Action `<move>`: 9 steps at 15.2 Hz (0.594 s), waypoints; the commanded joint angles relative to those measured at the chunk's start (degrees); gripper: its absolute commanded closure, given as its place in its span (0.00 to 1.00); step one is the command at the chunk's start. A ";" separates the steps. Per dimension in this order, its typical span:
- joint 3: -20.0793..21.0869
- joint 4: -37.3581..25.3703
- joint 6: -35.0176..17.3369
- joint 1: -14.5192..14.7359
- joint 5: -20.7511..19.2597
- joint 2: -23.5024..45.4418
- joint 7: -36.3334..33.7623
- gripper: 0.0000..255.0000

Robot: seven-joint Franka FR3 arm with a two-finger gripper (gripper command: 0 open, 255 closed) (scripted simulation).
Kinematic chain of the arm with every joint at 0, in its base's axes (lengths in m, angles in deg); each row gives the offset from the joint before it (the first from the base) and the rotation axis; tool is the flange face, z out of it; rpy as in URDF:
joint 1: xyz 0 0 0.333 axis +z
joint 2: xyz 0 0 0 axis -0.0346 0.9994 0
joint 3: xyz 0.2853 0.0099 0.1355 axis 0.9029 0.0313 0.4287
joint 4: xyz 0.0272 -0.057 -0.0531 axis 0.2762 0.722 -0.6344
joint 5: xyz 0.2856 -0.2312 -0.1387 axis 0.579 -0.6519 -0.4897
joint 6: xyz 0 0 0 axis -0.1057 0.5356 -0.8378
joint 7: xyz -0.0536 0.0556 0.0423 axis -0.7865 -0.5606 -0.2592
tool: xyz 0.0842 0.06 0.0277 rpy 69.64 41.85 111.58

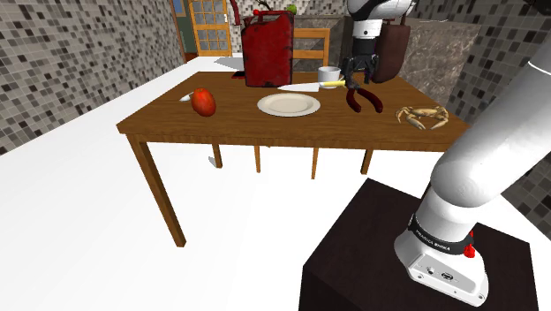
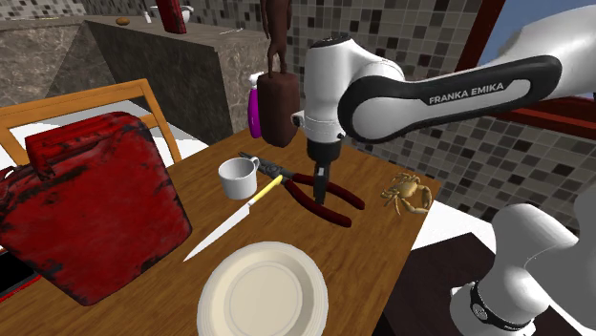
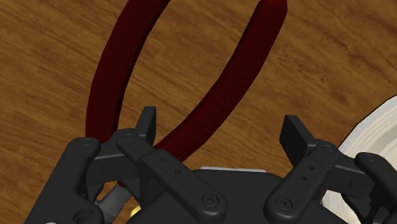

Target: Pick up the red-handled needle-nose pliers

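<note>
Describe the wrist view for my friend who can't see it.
The open black claw hangs over dark red pliers lying on a wooden table. One handle runs between its two fingers, and a white plate edges in beside them.

The pliers (image 3: 111,63) hide their nose under the gripper (image 3: 221,127) (handle ends run off-frame at its 12 o'clock); the plate (image 3: 382,133), at 3 o'clock, is cut off.

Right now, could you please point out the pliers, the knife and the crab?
pliers (image 2: 349,199), second exterior view, red handle.
knife (image 2: 220,232), second exterior view, blade.
crab (image 2: 409,194), second exterior view, body.
</note>
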 commanded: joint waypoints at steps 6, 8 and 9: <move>-6.21 -11.19 -0.35 -4.10 6.43 12.32 3.85 0.00; -7.50 -14.24 -0.07 -5.52 8.55 15.59 4.87 0.00; -7.46 -13.57 -0.82 -5.57 8.61 15.69 4.93 0.00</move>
